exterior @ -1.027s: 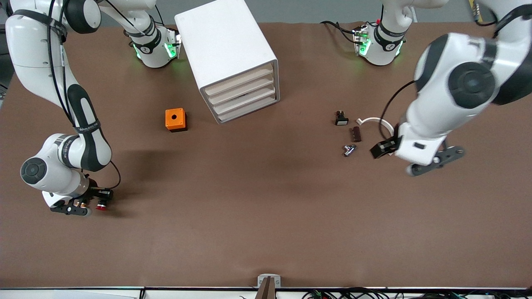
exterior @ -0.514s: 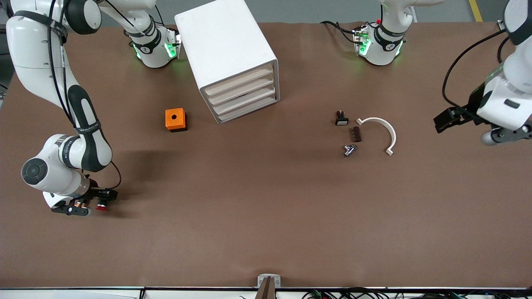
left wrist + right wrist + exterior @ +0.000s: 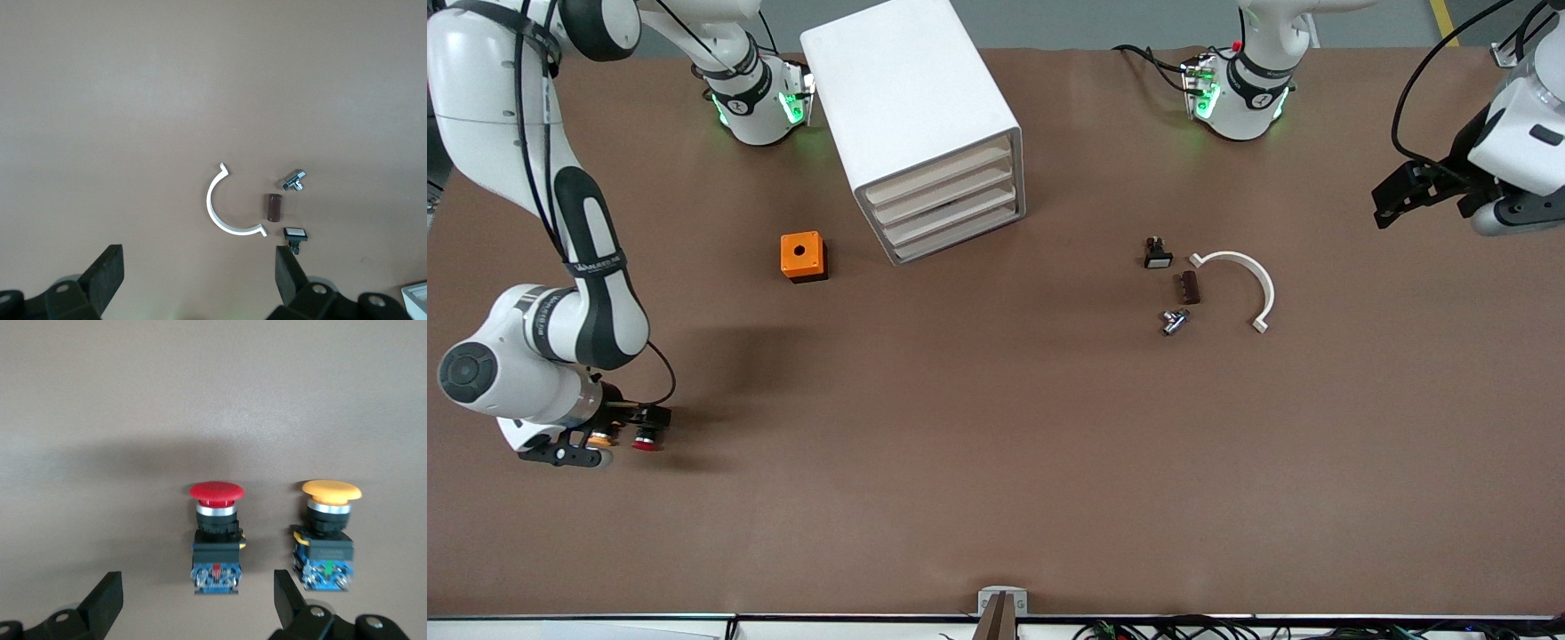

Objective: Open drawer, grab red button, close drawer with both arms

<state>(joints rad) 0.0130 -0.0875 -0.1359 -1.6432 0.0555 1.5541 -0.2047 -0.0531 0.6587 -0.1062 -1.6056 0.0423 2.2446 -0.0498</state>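
The left gripper (image 3: 1396, 194) is pulling away. A second ago it was high over the white half-ring clamp (image 3: 1249, 283) near three o'clock of the table (image 3: 996, 462); now it is hanging high over the table at about two o'clock. Its fingers (image 3: 107, 275) are spread wide with nothing between them.

The right gripper (image 3: 624, 436) is holding low over the eight o'clock region and has drifted slightly toward the nine o'clock edge. The wrist is still partly hiding an orange-capped button (image 3: 600, 437). The red-capped button (image 3: 645, 437) is resting on the table there, not in any drawer. In the right wrist view it is sitting between the parted fingers (image 3: 103, 603), which are not touching it, with the orange-capped one just outside them.

All four beige-fronted drawers (image 3: 947, 209) of the white cabinet (image 3: 911, 98), near twelve o'clock, are looking pushed in. Judging from this, the fetching and closing seem finished and both arms are probably clearing off.

An orange box with a round hole (image 3: 802, 256) is sitting at about ten o'clock. Beside the clamp are lying a black white-faced button (image 3: 1157, 255), a brown block (image 3: 1190, 287) and a metal fitting (image 3: 1174, 321).

A line of lettering is running along the right arm's black forearm band (image 3: 593, 264), too small to read.
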